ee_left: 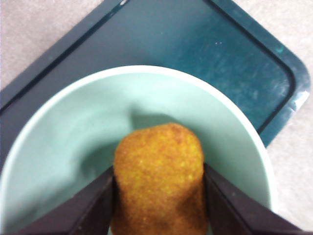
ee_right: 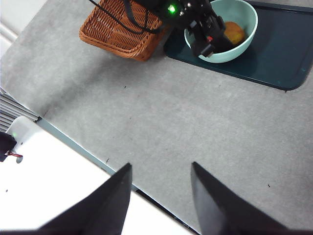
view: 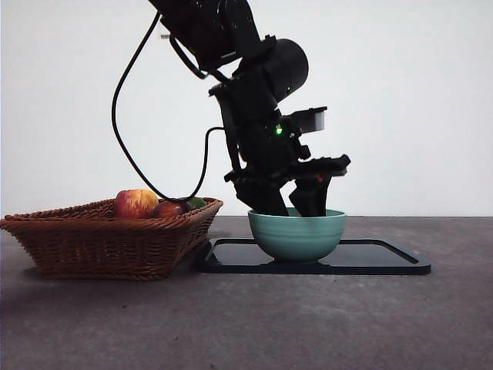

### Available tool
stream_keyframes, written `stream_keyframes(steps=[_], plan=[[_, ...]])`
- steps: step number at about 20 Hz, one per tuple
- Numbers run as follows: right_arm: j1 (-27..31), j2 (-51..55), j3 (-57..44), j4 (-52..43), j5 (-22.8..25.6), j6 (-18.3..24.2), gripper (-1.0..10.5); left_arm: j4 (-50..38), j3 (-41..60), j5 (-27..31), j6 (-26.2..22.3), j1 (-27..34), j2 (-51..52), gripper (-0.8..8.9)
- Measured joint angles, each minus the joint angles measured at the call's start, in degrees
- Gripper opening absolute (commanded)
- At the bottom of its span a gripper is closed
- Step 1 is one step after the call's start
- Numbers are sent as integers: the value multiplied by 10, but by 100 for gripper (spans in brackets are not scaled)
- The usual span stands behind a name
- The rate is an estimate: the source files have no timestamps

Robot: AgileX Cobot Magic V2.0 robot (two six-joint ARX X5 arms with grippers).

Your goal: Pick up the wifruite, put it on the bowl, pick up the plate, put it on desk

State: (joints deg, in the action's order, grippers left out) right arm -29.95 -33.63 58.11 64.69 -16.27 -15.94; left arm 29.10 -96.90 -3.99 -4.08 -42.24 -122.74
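Note:
The wifruite, a brown-orange fuzzy oval fruit, sits low inside the mint-green bowl with my left gripper shut on it, one jaw against each side. In the front view the left gripper reaches down into the bowl from above and hides the fruit. The right wrist view shows the fruit in the bowl from afar. The bowl stands on a glossy dark rectangular tray; no separate plate shows. My right gripper hangs open over the near edge of the desk, far from the bowl.
A brown wicker basket stands just left of the tray, holding a red-yellow apple and other fruit. The left arm's black cable loops above the basket. A white surface borders the desk near the right gripper.

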Motion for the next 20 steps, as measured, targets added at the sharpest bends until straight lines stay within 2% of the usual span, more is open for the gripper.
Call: stream_keyframes(steps=[9,13,20], plan=[[0,0,0,0,12,1,193,127,-143,0,13,2,27,210],[0,0,0,0,28,2,193,145,-147,-1,51,26,131,210],[0,0,0,-1,29,13,193,253,-153,13,91,109,287,210]])
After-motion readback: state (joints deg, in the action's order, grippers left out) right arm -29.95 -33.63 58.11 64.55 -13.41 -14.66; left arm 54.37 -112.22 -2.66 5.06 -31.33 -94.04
